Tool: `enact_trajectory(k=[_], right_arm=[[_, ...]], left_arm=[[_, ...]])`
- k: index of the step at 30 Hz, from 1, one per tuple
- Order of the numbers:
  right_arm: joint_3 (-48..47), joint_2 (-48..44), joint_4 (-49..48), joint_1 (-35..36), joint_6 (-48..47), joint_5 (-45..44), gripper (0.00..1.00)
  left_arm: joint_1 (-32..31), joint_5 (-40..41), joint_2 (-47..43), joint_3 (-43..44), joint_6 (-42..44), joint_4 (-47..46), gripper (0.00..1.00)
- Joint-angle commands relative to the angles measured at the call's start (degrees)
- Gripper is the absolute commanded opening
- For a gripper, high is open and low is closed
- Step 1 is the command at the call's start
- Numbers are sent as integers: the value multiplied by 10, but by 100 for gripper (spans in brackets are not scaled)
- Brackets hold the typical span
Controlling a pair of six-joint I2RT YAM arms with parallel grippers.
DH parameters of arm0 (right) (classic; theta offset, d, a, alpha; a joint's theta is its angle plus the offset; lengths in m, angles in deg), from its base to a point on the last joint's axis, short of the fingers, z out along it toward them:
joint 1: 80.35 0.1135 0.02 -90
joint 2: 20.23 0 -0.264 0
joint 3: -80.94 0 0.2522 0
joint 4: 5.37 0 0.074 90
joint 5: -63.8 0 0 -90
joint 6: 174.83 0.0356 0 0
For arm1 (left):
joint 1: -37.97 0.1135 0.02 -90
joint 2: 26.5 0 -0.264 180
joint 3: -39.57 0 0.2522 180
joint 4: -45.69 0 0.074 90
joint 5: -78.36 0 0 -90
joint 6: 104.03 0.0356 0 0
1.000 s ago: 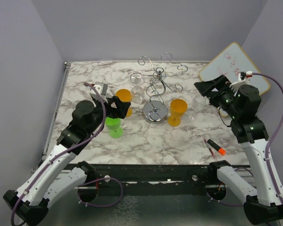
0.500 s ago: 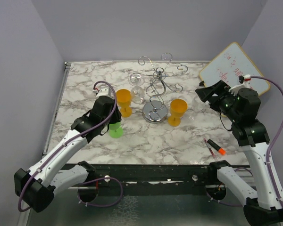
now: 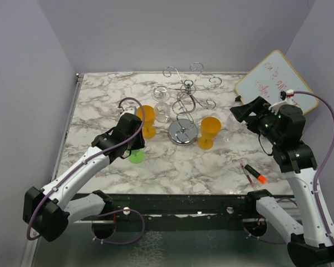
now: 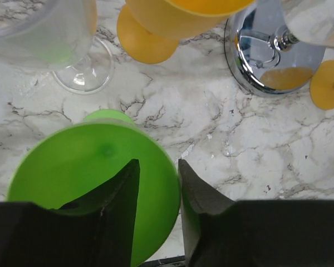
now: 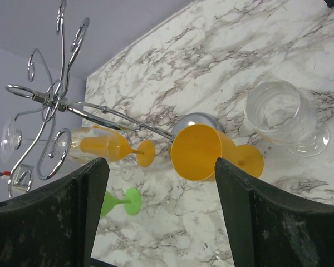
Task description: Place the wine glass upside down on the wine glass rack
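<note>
The green wine glass (image 4: 72,167) stands the right way up on the table (image 4: 239,144), near the wine glass rack (image 3: 185,94) but not on it, so most of the job is left. The left claw (image 4: 157,164) has its fingers a little apart, one on each side of the rim, and does not look to be squeezing yet. The right claw (image 5: 161,162) is wide apart and holds nothing.

Green glass (image 4: 72,167) partly behind left pincer (image 4: 158,164)
</note>
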Motion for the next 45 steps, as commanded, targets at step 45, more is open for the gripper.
enact_trajectory(k=[45], right_arm=[[62,-136,-253,-1,12,144,98]], left_arm=[[0,-429,-37,225,12,-608,0]])
